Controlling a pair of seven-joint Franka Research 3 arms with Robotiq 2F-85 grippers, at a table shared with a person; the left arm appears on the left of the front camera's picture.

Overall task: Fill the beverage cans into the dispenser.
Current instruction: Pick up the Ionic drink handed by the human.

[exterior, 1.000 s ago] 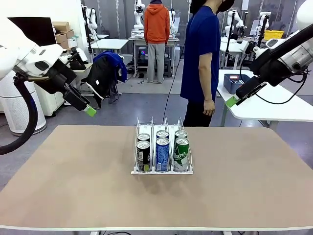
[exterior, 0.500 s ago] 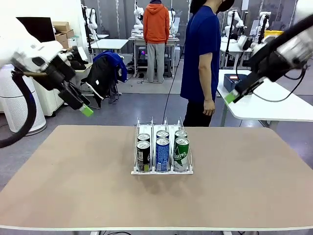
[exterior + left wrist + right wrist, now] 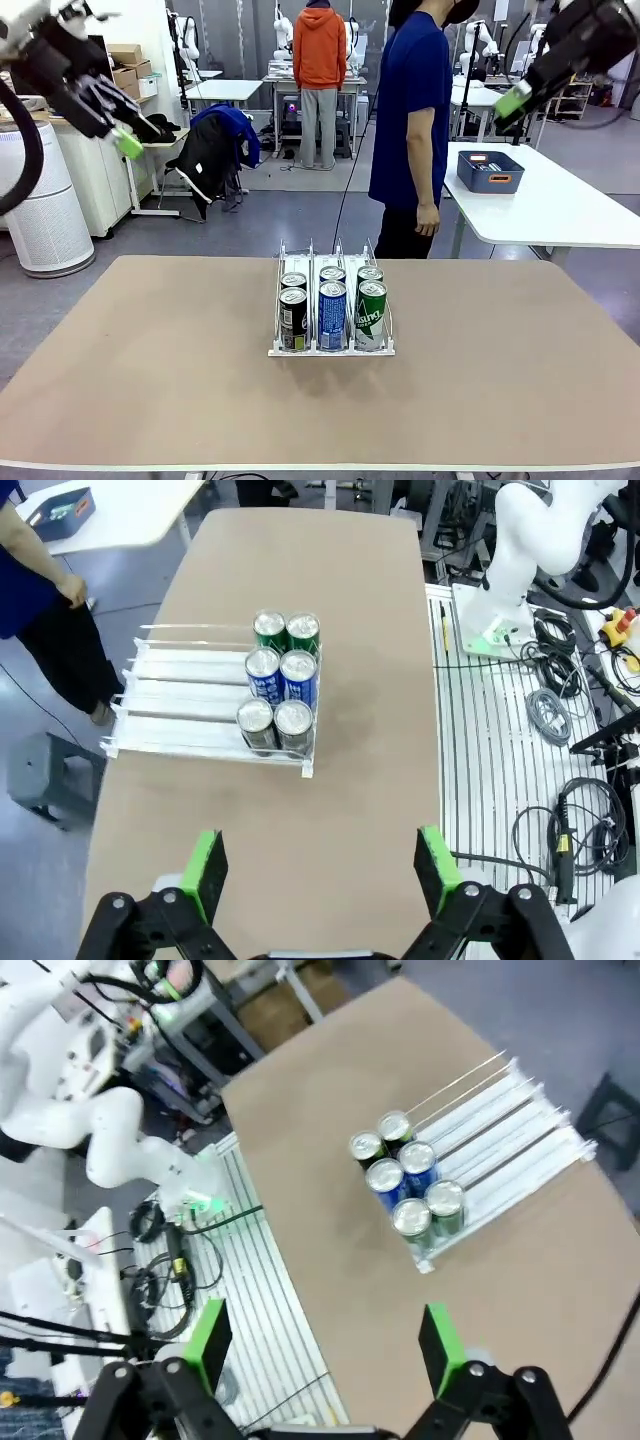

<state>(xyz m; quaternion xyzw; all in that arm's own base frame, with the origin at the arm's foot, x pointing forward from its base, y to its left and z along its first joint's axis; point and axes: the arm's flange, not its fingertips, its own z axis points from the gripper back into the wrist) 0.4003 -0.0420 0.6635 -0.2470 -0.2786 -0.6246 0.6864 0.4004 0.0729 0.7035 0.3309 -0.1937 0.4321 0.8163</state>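
Note:
The dispenser (image 3: 331,348), a clear three-lane rack, stands at the table's middle with several beverage cans (image 3: 332,315) upright at its front end: black-and-green in the left lane, blue in the middle, green on the right. My left gripper (image 3: 125,140) hangs high at the far left, open and empty. My right gripper (image 3: 515,100) is raised at the upper right, also open and empty. From above, the left wrist view has its open gripper (image 3: 320,870) far over the cans (image 3: 280,680) and the dispenser (image 3: 180,700). The right wrist view likewise has its gripper (image 3: 325,1345) open high over the cans (image 3: 405,1185).
A person in a blue shirt (image 3: 410,110) stands at the table's far side, one hand (image 3: 428,222) hanging down. A dark blue bin (image 3: 490,170) sits on a white side table (image 3: 560,215) at the right. Bare brown tabletop (image 3: 150,380) surrounds the rack.
Both arms have lifted and swung outward, the left toward the upper left corner, the right toward the upper right. Their jaws stay open; cans and rack have not moved.

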